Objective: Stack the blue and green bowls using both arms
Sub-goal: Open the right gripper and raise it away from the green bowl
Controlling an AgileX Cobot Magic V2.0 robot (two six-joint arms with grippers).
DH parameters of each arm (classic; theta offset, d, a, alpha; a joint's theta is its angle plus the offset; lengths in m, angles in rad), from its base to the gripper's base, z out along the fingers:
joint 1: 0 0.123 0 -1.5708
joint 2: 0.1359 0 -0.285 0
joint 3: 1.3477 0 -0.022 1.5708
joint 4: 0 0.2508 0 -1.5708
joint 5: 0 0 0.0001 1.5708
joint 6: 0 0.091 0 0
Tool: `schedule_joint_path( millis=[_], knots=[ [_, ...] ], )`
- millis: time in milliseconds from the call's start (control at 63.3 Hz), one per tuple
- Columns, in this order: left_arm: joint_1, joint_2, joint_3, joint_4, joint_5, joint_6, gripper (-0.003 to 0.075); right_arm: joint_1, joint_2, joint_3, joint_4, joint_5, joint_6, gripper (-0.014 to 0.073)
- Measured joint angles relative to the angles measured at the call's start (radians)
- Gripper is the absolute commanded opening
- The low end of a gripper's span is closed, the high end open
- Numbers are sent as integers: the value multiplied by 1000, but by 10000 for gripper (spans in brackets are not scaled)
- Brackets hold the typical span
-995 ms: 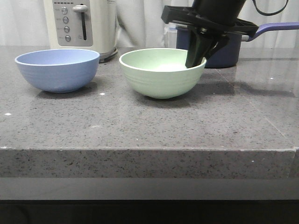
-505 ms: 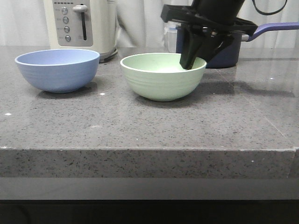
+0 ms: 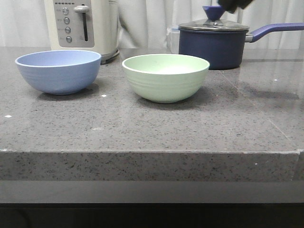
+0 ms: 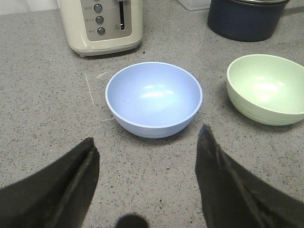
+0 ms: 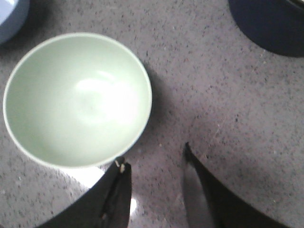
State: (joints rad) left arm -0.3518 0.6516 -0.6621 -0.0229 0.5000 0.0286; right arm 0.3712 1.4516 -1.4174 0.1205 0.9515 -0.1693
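**Both bowls on the desk, both hands spread and empty**

Blue bowl (image 3: 59, 70) sits upright near the desk's left edge, toward the back, just in front of a cream toaster (image 3: 83, 26) that stands at the back edge. Green bowl (image 3: 166, 76) sits upright near the middle of the desk, to the right of the blue one. I see a clear gap of bare desk (image 3: 142, 128) between them; they do not touch. Both bowls look empty inside from the wrist cameras.

A dark navy saucepan (image 3: 212, 45) with a glass lid stands behind the green bowl at the back edge, its handle pointing toward the right edge.

Left hand (image 4: 147, 183): released, fingers (image 4: 228, 185) spread wide, nothing between them. It hangs above the desk on the near side of the blue bowl (image 4: 153, 99), not touching it. The green bowl (image 4: 267, 88) and toaster (image 4: 100, 23) also show in this camera.

Right hand (image 5: 154, 190): released as well, its two fingers (image 5: 114, 199) apart with only bare desk between them. It is up above the desk just beside the green bowl (image 5: 76, 99), one fingertip close over the rim; I cannot tell if it touches. In the front camera only a dark scrap of this arm (image 3: 233, 4) shows at the top of the frame, above the saucepan.
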Motion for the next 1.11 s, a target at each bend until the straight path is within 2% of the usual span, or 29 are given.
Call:
schedule_joint_path(
  millis=[126,347,537,663,1106],
  knots=[
    [0,0,0,0,0,0,440,0,-70,124,-6,-14,-74,181],
    [0,0,0,0,0,0,440,0,-90,295,12,-138,-190,-68],
    [0,0,0,0,0,0,440,0,-90,404,68,-318,-209,-60],
    [0,0,0,0,0,0,440,0,-74,427,124,-385,-214,-60],
    [0,0,0,0,-2,0,440,2,10,429,213,-431,-240,-60]
  ],
)
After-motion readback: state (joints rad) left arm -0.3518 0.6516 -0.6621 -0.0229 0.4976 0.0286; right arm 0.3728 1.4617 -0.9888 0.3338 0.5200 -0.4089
